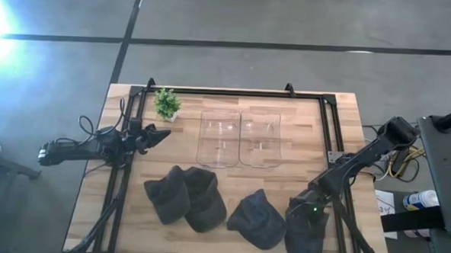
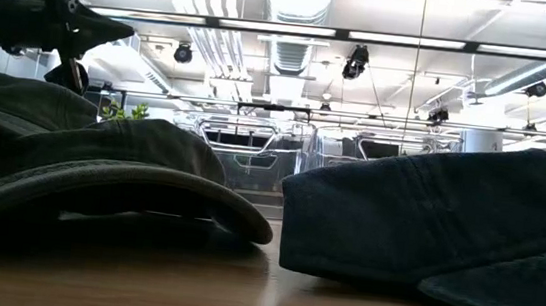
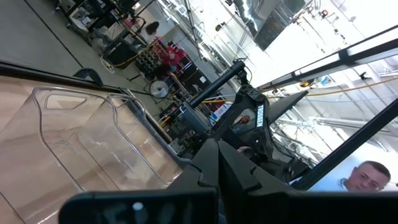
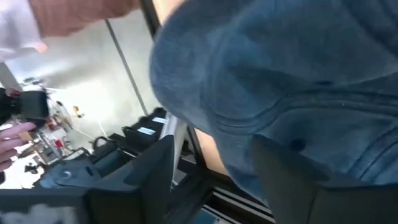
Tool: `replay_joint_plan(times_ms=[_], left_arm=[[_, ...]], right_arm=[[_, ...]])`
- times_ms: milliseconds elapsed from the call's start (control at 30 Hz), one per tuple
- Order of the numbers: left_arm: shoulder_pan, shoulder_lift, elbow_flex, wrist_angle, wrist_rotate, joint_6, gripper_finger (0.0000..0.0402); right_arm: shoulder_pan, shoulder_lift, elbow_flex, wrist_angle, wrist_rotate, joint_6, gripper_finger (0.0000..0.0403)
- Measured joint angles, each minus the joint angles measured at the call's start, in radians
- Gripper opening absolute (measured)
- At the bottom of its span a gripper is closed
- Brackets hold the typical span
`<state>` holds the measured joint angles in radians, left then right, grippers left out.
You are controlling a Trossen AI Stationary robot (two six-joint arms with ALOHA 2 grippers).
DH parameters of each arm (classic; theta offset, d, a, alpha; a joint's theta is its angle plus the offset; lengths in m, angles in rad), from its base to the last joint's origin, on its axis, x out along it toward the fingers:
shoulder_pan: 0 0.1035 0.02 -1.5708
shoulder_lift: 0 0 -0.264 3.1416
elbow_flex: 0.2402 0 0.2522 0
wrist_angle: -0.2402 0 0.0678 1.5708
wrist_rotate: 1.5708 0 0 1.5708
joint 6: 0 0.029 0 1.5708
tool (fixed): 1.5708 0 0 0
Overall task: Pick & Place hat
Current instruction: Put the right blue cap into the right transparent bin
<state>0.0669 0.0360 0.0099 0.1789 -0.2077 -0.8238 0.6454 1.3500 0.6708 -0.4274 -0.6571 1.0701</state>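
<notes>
Several dark blue-grey hats lie along the table's near side: two overlapping at the left (image 1: pixel 186 201), one in the middle (image 1: pixel 256 219) and one at the near right (image 1: pixel 306 235). My right gripper (image 1: pixel 302 210) is low over the near-right hat and open. In the right wrist view its two fingers (image 4: pixel 214 180) stand apart at the edge of that hat's crown (image 4: pixel 298 68). My left gripper (image 1: pixel 160 135) is shut and empty. It hovers at the table's left, beside the left clear bin, and also shows in the low view (image 2: pixel 104 28). My right gripper comes slanting down from the table's right at the near-right hat's crown (image 4: pixel 249 124). One finger (image 4: pixel 286 180) stands in front of the cloth. I cannot tell whether it touches the hat. The hat lies flat on the table.
Two clear plastic bins (image 1: pixel 219 138) (image 1: pixel 259 139) stand side by side at the table's middle. A small potted plant (image 1: pixel 166 104) stands at the far left. A black frame (image 1: pixel 234 92) runs round the table. A person's hand (image 4: pixel 18 134) shows beyond the table.
</notes>
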Motion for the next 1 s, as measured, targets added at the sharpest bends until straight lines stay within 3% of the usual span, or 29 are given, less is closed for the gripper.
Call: replay_joint_plan(times_ms=[267,667,833,1000], left_arm=[[0.0,0.0,0.0,0.001,0.0,0.0,0.0],[0.0,0.0,0.0,0.006,0.0,0.0,0.0],[0.0,0.0,0.001,0.005,0.0,0.0,0.0],[0.0,0.0,0.001,0.005,0.0,0.004,0.0]], right_arm=[[0.016,0.108,-0.002,0.001,0.001,-0.055,0.0242],[0.023,0.179,0.002,0.093,-0.001,-0.038,0.0217],[0.028,0.19,-0.006,0.095,0.001,-0.038,0.0151],[0.029,0.178,-0.031,0.099,-0.002,-0.04,0.0032]])
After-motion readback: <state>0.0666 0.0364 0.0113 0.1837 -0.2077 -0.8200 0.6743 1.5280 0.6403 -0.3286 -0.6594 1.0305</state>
